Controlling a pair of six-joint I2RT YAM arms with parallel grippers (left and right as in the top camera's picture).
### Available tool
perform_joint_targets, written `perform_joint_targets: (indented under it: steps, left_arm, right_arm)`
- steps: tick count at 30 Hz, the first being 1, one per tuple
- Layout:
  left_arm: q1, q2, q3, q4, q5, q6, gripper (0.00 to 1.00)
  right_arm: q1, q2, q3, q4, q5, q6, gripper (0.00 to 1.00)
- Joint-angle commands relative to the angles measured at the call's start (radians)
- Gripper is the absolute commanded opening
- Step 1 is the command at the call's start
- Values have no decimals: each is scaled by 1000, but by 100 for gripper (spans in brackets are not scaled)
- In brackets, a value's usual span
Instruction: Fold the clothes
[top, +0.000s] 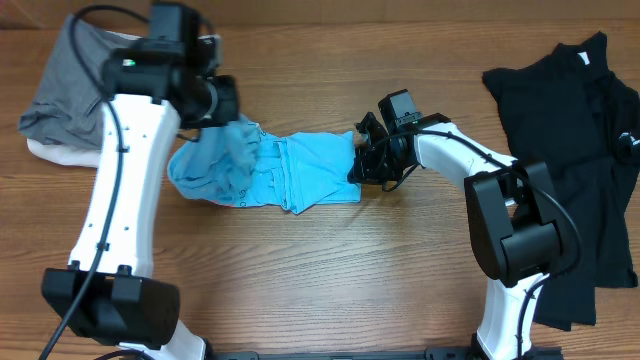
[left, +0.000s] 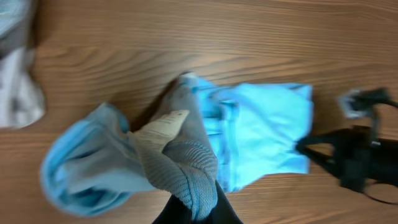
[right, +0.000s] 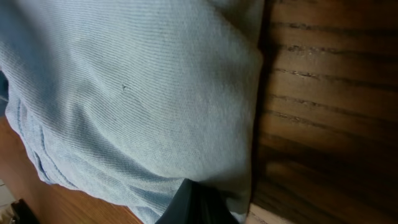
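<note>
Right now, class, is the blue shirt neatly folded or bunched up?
Bunched, not folded. The blue shirt is a crumpled, wrinkled strip stretched between the left tool and right tool, one at each end.

Clothes | you had the light blue knit T-shirt (top: 290, 180) bunched lengthwise mid-table, ribbed collar and label showing at its left end | your crumpled black cloth shirt (top: 570, 110) lay far right | soft grey garment (top: 60, 90) overlapped cream garment (top: 45, 153), far left
</note>
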Motion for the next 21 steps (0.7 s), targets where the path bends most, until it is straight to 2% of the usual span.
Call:
perform_joint_targets:
  steps: [1,4,8,17,18,20,21]
  left_arm:
    - [-108,-9,26,58,-8,-91,4]
    - [-187,43,26,106,-70,-158,4]
    - [-261,154,26,177,-70,-212,4]
    - [-369,358,26,315,-43,-257,7]
    - [-378,360,26,320,-43,-257,11]
    - [-391,356,28,333,-49,-233,55]
    - [-391,351,37,325,-52,-226,64]
  right_arm:
    - [-3,-2,-4,3,-1,0,4]
    - [-8,-3,-3,-2,-16,0,4]
    - [-55,-36,16,-5,-132,-1,4]
    - [-206,-330,64,-79,-200,-5,4]
    - [-219,-357,64,-84,-199,-5,4]
    - [-241,-408,64,-98,-199,-5,9]
    - [-246,-419,64,-103,-199,-5,10]
